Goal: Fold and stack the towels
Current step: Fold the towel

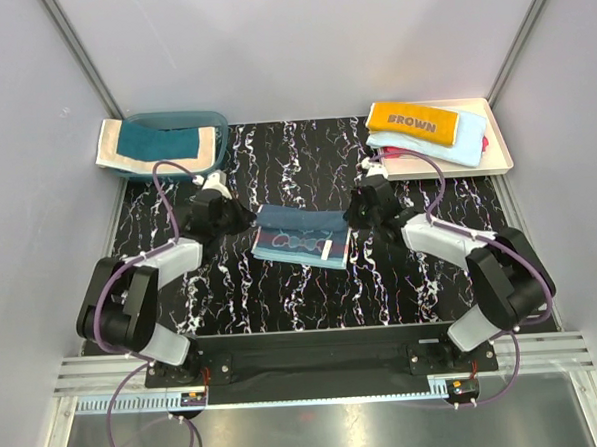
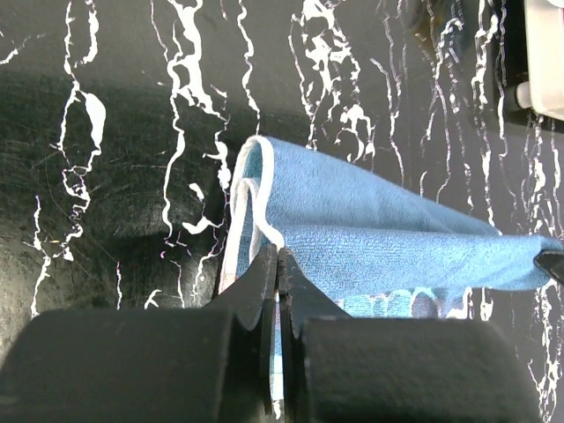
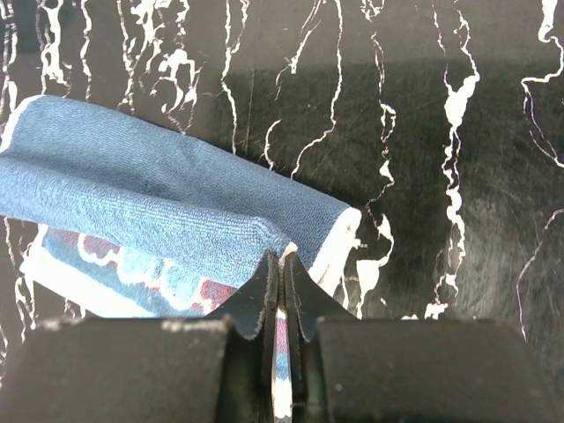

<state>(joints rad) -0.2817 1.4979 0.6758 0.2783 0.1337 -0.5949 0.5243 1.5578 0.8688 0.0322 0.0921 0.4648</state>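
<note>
L hand (image 2: 278, 257) & R hand (image 3: 282, 258) each pinched shut on blue towel (image 1: 301, 235) ends, mid bench (image 1: 283, 304). Orange towel (image 1: 413, 123) on tray (image 1: 500, 153) far right, teal towel (image 1: 159, 143) far left.

It was a robot lab cell: plain grey panel walls (image 1: 299, 43) on aluminium struts (image 1: 79, 57) enclosed a black marble-patterned desk (image 1: 283, 304), with two arms (image 1: 151, 271) bolted by a metal rail (image 1: 106, 379).
</note>
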